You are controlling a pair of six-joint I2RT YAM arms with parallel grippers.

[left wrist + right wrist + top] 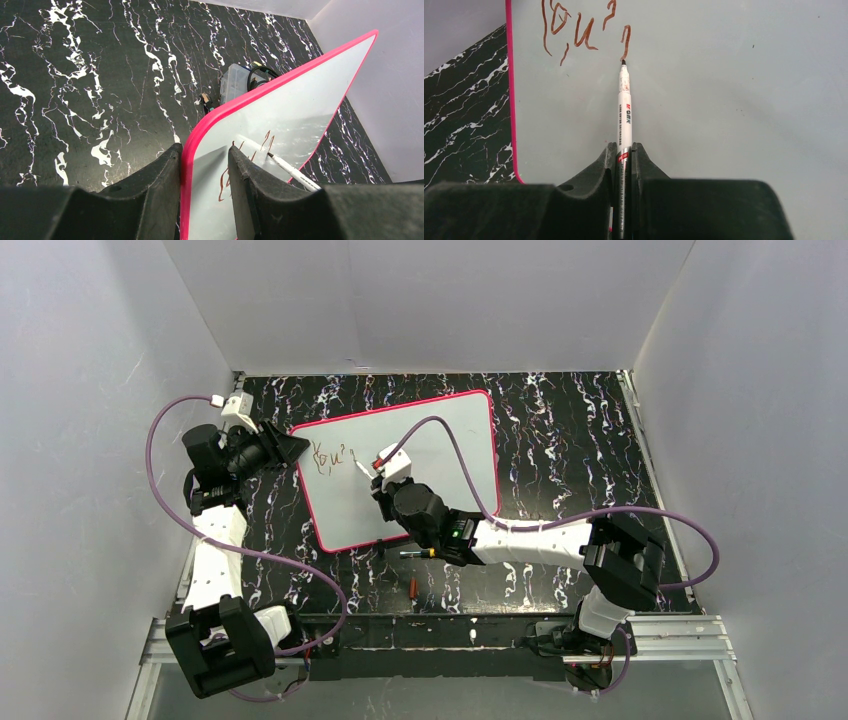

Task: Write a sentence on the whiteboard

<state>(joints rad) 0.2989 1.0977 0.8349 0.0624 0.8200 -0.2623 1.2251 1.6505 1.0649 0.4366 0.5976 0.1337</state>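
Observation:
The whiteboard (pixel 440 440) is tilted up above the black marbled table, pink rim all round. My left gripper (pixel 290 447) is at its far-left corner. In the left wrist view this gripper (pixel 202 147) straddles that corner, one finger against the pink rim and the other over the white face. My right gripper (pixel 624 145) is shut on a white marker (pixel 625 110), whose tip touches the board just under the last stroke. The sentence (pixel 574 35) is a few reddish-brown loopy strokes near the board's left end (pixel 335 455). The marker (pixel 292 172) also shows in the left wrist view.
A dark pen with a yellow band (pixel 418 553) and a small red cap (pixel 413 587) lie on the table below the board's near edge. A clear box with cables (pixel 234 82) shows past the rim. Grey walls close in three sides; purple cables loop from both arms.

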